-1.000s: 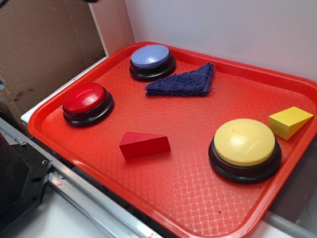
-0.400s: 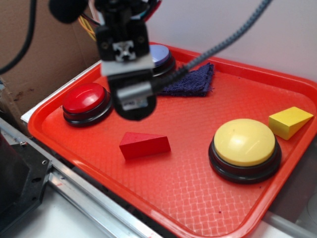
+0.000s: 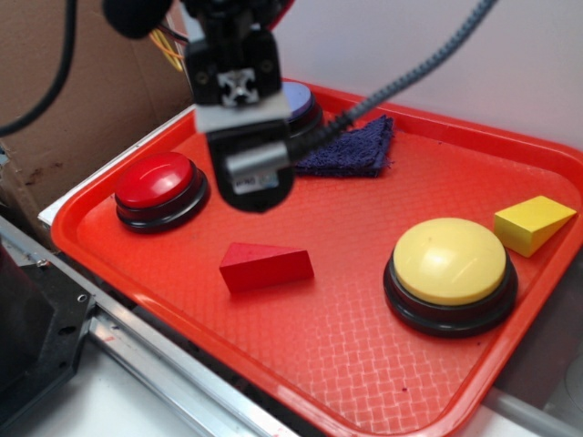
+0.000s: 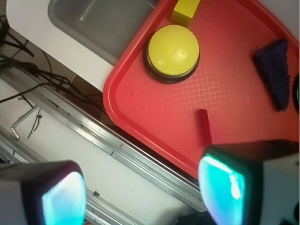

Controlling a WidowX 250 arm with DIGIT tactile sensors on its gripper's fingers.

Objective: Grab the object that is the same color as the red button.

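Wrist view showed the fingers (image 4: 61, 197) spread apart and empty; the gripper (image 3: 258, 187) was best centred over the red wedge (image 3: 265, 266) before descent

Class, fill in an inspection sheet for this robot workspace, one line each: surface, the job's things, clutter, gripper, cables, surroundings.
Surface: red tray, textured, holding everything.
Job's things: red wedge block lies free near the tray's front edge; red button sits at the tray's left.
Clutter: yellow button, yellow wedge, lavender-blue button partly hidden by the arm, dark blue cloth.
Gripper: gripper open, holding nothing, hovering above the tray's front edge and the metal rail.
Cables: grey cable and black cable run off the arm; loose wires lie beside the tray.
Surroundings: cardboard at left, white wall behind, metal rail in front.
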